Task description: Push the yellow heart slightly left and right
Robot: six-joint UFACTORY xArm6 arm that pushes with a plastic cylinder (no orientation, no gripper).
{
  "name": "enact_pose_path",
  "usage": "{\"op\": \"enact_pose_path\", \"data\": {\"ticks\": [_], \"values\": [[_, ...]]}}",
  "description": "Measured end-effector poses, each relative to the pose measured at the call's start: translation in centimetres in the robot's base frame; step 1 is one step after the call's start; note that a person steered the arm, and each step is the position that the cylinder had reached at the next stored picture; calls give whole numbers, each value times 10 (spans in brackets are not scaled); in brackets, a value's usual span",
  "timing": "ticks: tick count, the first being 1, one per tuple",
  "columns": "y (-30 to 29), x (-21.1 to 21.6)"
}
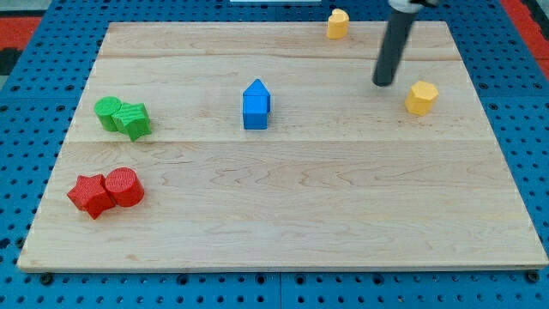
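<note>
So there are two yellow blocks and honestly I can't swear which one is the heart. My best bet is the yellow block (337,23) at the view's top edge of the wooden board (283,232), up and to the right of the blue blocks (256,106). It's too small to say which way it points or where its long axis runs; it just looks stubby with a rounded top.

The other yellow block (421,97) sits far to the right of the blue blocks, about level with them, and looks more many-sided than heart-shaped.

No claw on this arm, just a dark rod (392,47) holding nothing. Its tip (383,83) is down on the board to the right of the blue blocks, just left of that many-sided yellow block with a small gap between them, touching neither yellow one. It's well below the top yellow block.

The two blue blocks touch: a cube, and behind it a triangle pointing to the view's top.

Far left of the blue blocks: two green blocks (123,117) pressed together. Below those, a red star-ish block (89,195) touching a red cylinder (124,186).
</note>
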State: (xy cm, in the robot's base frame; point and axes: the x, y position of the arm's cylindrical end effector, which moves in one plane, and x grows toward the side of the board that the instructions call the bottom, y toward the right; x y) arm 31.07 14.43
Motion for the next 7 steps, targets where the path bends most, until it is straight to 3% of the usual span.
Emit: {"op": "enact_pose_path", "data": {"ticks": [1,2,3,4,6,7], "values": [[20,-31],[37,33],[43,56],[49,32],[42,-104],[25,-119]]}}
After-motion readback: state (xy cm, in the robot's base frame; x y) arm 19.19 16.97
